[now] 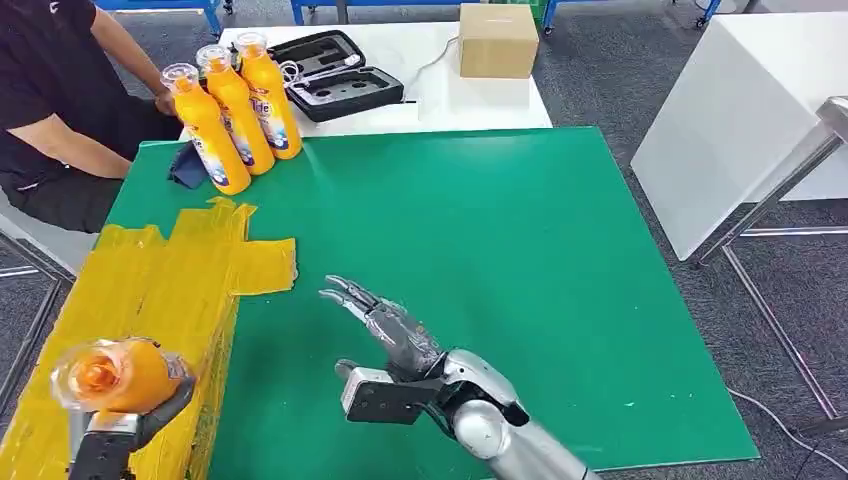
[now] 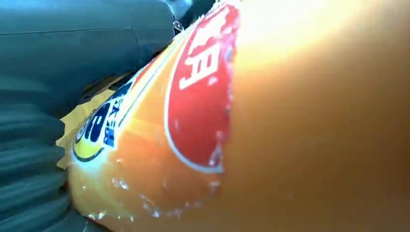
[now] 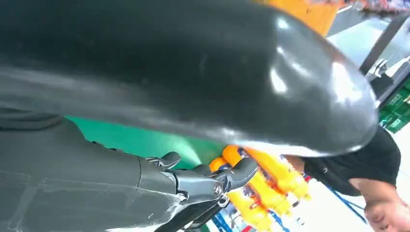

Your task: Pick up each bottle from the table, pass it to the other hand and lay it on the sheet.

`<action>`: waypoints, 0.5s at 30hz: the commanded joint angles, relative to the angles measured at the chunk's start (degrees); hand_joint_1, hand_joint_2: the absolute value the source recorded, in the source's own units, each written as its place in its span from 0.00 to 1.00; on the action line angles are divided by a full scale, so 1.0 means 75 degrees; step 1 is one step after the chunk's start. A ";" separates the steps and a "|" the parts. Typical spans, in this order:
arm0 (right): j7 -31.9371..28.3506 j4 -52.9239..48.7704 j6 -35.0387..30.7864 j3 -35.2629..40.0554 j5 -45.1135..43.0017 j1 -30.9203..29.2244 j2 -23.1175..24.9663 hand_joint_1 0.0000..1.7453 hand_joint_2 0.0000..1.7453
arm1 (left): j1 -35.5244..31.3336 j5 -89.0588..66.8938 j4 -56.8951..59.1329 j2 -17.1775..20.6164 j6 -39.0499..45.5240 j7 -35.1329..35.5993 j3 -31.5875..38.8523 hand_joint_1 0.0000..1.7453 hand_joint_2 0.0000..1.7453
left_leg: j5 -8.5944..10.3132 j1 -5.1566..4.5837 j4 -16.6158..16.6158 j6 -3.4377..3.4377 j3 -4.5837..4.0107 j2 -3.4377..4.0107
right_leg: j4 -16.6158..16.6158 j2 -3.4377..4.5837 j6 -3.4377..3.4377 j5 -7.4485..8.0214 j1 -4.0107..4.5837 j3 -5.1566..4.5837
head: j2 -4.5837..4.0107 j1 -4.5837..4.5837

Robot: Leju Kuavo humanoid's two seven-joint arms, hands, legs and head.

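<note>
We see our left hand (image 1: pixel 120 425) low at the near left corner, gripping an orange bottle (image 1: pixel 112 376) whose clear cap end points up toward the head camera; the bottle hangs over the yellow sheet (image 1: pixel 140 300), and we cannot tell whether it touches it; in the left wrist view the same bottle (image 2: pixel 270 135) sits hard against the lens, its red and yellow label blurred by closeness, with the grey ribbed cover of the hand (image 2: pixel 29 159) alongside it. Our right hand (image 1: pixel 385 325) reaches out over the green mat (image 1: pixel 520 260) near the middle of the bench, fingers (image 1: pixel 345 293) spread and stretched toward the sheet, holding nothing; the right wrist view shows its thick black thumb and lighter grey fingers (image 3: pixel 232 176) apart, with green behind them. Three more orange bottles (image 1: pixel 235 105) stand upright in a tight row at the far left corner of the mat, touching or just beside one another; a dark blue cloth (image 1: pixel 187 165) lies at their foot. Beyond the mat, on the white bench (image 1: pixel 440 105), rest an open black case (image 1: pixel 335 75) and a cardboard box (image 1: pixel 497 40); a person in a black shirt (image 1: pixel 60 90) sits at the far left, one hand near the bottle row.
</note>
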 commanded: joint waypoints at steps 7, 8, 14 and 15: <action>-0.0221 -0.0359 0.0144 -0.0487 -0.0560 -0.0375 -0.0588 0.00 0.00 | -0.0999 -0.6041 0.3867 0.1311 0.2662 0.3155 0.0856 1.00 1.00 | 0.0000 0.0001 -0.0019 -0.0010 0.0029 0.0014 | -0.0015 0.0000 -0.0006 -0.0001 0.0002 0.0026 | 0.0000 0.0003; -0.0221 -0.0359 0.0144 -0.0487 -0.0560 -0.0375 -0.0588 0.00 0.00 | -0.0999 -0.6041 0.3867 0.1311 0.2662 0.3155 0.0856 1.00 1.00 | -0.0009 0.0013 -0.0014 -0.0015 0.0038 0.0025 | -0.0021 0.0000 -0.0011 -0.0005 0.0014 0.0040 | 0.0000 0.0003; -0.0237 -0.0359 0.0144 -0.0446 -0.0652 -0.0416 -0.0674 0.00 0.00 | -0.0864 -0.7328 0.4174 0.1628 0.2660 0.4007 0.0319 1.00 1.00 | -0.0008 0.0006 -0.0009 -0.0014 0.0029 0.0022 | -0.0011 0.0002 -0.0009 -0.0007 0.0007 0.0034 | 0.0000 0.0003; -0.0260 -0.0394 0.0158 -0.0490 -0.0754 -0.0449 -0.0771 0.00 0.00 | -0.0833 -0.7328 0.4784 0.1998 0.3024 0.4762 -0.0603 1.00 1.00 | -0.0004 -0.0001 -0.0010 -0.0012 0.0027 0.0020 | -0.0008 0.0004 -0.0007 -0.0004 0.0001 0.0029 | 0.0000 0.0000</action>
